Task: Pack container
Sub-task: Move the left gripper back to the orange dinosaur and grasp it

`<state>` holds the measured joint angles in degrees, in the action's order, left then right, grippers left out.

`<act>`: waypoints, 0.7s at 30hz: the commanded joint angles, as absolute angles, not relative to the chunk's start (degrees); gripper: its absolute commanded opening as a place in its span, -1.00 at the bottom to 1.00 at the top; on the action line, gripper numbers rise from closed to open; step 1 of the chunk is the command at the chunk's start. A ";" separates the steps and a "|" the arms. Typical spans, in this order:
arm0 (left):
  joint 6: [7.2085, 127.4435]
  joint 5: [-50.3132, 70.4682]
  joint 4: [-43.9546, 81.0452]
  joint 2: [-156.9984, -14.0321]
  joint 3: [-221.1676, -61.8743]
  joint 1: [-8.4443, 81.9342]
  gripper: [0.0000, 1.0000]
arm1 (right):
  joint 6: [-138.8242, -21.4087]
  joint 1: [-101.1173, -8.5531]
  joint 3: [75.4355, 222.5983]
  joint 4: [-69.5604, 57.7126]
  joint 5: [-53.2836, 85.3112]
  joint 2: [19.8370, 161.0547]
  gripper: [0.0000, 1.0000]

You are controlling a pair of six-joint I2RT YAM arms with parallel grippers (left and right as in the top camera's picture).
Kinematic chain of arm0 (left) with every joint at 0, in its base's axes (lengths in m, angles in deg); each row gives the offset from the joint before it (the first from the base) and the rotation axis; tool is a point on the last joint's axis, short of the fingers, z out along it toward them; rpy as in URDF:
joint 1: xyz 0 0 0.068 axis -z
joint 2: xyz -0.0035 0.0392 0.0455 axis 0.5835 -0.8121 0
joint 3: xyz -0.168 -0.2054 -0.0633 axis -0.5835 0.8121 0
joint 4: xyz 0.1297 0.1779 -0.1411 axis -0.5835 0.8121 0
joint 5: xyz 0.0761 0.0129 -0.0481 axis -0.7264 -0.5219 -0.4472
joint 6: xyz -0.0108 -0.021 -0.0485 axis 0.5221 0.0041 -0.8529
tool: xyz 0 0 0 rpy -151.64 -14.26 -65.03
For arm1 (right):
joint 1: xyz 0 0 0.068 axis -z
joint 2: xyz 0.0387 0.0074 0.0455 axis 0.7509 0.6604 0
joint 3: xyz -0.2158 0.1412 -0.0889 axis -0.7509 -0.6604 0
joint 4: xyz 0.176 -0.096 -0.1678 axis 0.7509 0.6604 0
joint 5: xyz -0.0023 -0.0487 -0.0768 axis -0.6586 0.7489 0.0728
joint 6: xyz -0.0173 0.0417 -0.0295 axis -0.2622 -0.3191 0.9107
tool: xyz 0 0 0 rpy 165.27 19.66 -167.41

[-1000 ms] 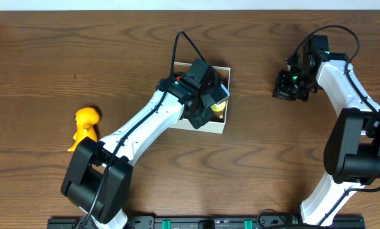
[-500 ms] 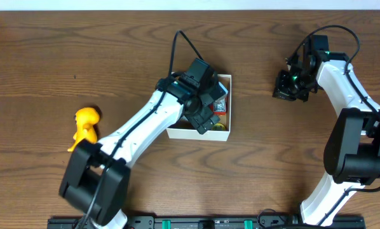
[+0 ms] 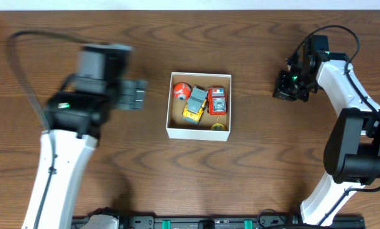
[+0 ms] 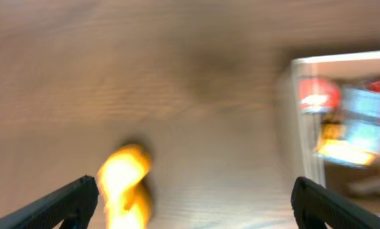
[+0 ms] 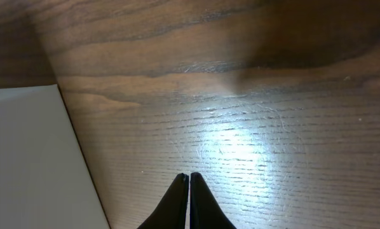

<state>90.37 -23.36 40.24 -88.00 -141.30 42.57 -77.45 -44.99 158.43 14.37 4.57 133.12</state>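
The container, a white square box with a brown inside, stands mid-table holding a red ball, a yellow and grey toy car, a red toy car and a small yellow piece. My left gripper is blurred with motion, left of the box, and holds nothing. In the left wrist view its fingers stand wide apart, the left gripper hanging over bare wood. A blurred yellow toy lies beside the left finger, and the container's wall is at right. My right gripper rests shut on the table, far right.
The left arm covers the yellow toy in the overhead view. In the right wrist view the shut right gripper points at bare wood, with a flat white surface at the left. The right arm's base stands at the front right.
My left arm has pulled out of the container and swung far to the left, its jaws now wide. The container has turned square to the table. The right arm has not moved.
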 commanded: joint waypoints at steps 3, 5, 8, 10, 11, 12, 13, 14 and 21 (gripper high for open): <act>87.10 -22.40 42.58 -90.99 -138.18 28.54 0.96 | -76.38 -45.32 158.43 14.52 4.59 131.61 -0.89; 87.45 -19.84 42.03 -93.02 -135.90 24.58 0.96 | -76.38 -45.32 158.43 14.70 4.62 131.61 -0.89; 87.45 -19.04 39.98 -96.63 -132.54 21.11 0.96 | -76.16 -45.32 158.43 14.87 4.62 131.61 -0.90; 87.49 -19.04 38.40 -99.23 -130.79 19.93 0.96 | -76.16 -45.32 158.43 14.89 4.62 131.61 -0.90; 88.39 -19.01 37.57 -100.80 -129.98 19.51 0.96 | -76.14 -45.32 158.43 14.89 4.62 131.61 -0.90; 89.30 -19.01 36.92 -102.40 -129.54 19.29 0.96 | -76.16 -45.32 158.43 14.89 4.62 131.61 -0.89; 89.81 -19.01 36.54 -103.78 -129.43 19.20 0.96 | -76.16 -45.32 158.43 14.89 4.62 131.61 -0.90; 90.02 -19.01 36.22 -105.11 -129.41 19.20 0.96 | -76.16 -45.32 158.43 14.89 4.62 131.61 -0.89; 93.28 -17.07 34.01 -113.68 -129.41 19.20 0.96 | -76.16 -45.32 158.43 14.92 4.62 131.61 -0.89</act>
<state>90.48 -18.90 34.27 -110.99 -129.46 19.40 -77.14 -44.99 158.43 14.76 4.57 133.12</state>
